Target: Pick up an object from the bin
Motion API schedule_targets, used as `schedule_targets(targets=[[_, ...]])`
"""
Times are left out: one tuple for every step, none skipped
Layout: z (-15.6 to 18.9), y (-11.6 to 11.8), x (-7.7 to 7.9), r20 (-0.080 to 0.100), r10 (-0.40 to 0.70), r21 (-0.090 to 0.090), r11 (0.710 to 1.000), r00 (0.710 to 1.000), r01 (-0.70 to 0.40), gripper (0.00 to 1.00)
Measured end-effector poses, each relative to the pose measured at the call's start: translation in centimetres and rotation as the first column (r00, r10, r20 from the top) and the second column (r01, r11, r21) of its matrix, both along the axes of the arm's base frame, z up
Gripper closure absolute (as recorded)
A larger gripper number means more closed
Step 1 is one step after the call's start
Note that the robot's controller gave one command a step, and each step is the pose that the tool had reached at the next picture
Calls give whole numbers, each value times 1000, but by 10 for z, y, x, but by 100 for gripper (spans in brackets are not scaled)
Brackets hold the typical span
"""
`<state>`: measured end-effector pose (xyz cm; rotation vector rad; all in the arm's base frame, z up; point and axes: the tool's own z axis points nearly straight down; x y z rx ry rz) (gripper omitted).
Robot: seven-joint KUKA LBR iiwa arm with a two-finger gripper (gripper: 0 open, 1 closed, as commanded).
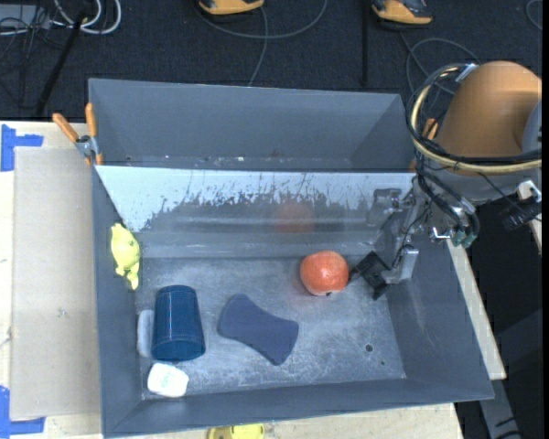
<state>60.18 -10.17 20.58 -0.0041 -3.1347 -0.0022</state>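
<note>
The gripper [373,277] hangs low over the bin [256,135] floor on the 3 o'clock side, close to the sloping wall. Just beside it, at its 9 o'clock, lies a red ball [325,273], perhaps a round fruit; from this angle I cannot tell whether they touch or how wide the tool stands. Nothing shows in its grasp.

Well apart, toward 8 o'clock, lie a dark blue pad [257,329], a blue cup [177,323] on its side, and a white lump [167,380]. A yellow toy [123,254] sits at 9 o'clock.

The likely trouble is the ball's roundness. A sideways nudge would probably roll it off toward 9 o'clock, and an off-centre squeeze could squirt it free. The wall so near may also foul the wrist.
</note>
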Motion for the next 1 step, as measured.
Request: schedule_targets(targets=[[5,0,1,8,2,-1,1000,1000,-2,0]])
